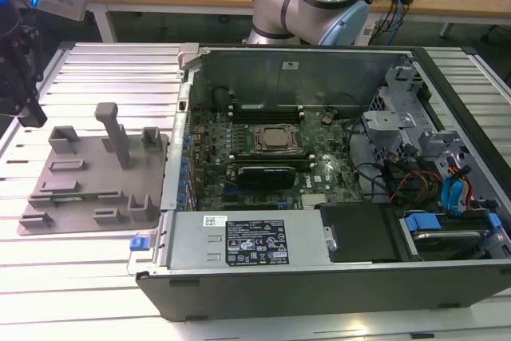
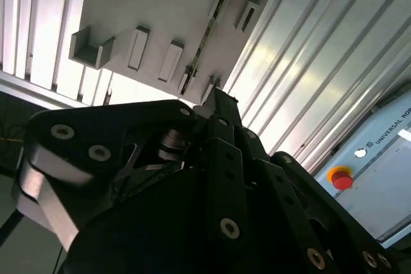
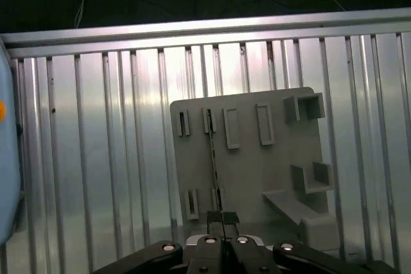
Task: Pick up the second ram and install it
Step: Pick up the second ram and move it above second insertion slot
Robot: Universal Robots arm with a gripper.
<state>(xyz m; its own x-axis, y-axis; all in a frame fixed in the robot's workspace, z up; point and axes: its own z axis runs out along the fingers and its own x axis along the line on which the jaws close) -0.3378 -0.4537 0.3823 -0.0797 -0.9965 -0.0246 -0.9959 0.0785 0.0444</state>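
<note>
Hovering over the grey tray (image 3: 257, 171), the tool (image 3: 223, 217) has its fingers pressed together, gripping nothing. The second ram (image 3: 214, 158) stands on edge in a narrow tray slot, apart from the tool. The tray lies on the ribbed tabletop (image 1: 80, 277) at the exterior view's left, beside an open computer case (image 1: 319, 285).

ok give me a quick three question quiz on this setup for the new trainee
1. True or false: the second ram is already seated on the motherboard.
2. The gripper is nearest to: A) the grey tray, B) the processor, C) the power supply.
3. Fill in: the grey tray lies to the exterior view's ____ of the computer case.
Key: 1 false, the second ram stands on edge in the grey tray; 2 A; 3 left.
</note>
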